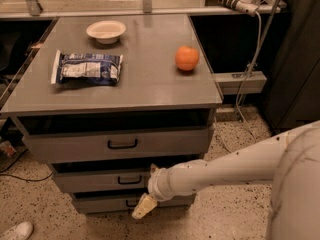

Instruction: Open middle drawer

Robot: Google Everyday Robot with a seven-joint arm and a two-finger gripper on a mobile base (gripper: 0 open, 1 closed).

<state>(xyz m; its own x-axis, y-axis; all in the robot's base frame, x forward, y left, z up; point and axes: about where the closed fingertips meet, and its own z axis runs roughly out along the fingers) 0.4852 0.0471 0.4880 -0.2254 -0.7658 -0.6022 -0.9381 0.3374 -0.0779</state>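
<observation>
hanging low in front of the desk's stack of drawers, the end effector point(142, 207) sits at the tip of a white arm point(225, 168) that reaches in from the lower right of the view. its cream-coloured tip slants down and to the left, over the right part of the lowest drawer point(100, 202). whether the end effector is spread or pressed together cannot be told from this angle.

the middle drawer point(95, 181) lies just above the end effector and stretches away to its left, a flat grey front with a small black bar handle point(130, 180) at its centre. that handle is close above the tip and a little to its left, apart from it. a dark gap runs along the top of this front.

higher still is the top drawer point(65, 146), taller in front, with a bigger black handle point(122, 144).

well above the end effector spreads the grey top of the desk point(150, 86). on it, up and to the left, lies a blue and white bag point(87, 68), and beyond that, farther up, stands a pale shallow bowl point(106, 31). up and somewhat to the right rests an orange point(187, 58), near the desk's right edge.

far to the left of the end effector, at the bottom corner, a white shoe point(17, 230) stands on the speckled floor point(230, 214). up and to the right a pale cable point(252, 59) hangs down beside the desk.
</observation>
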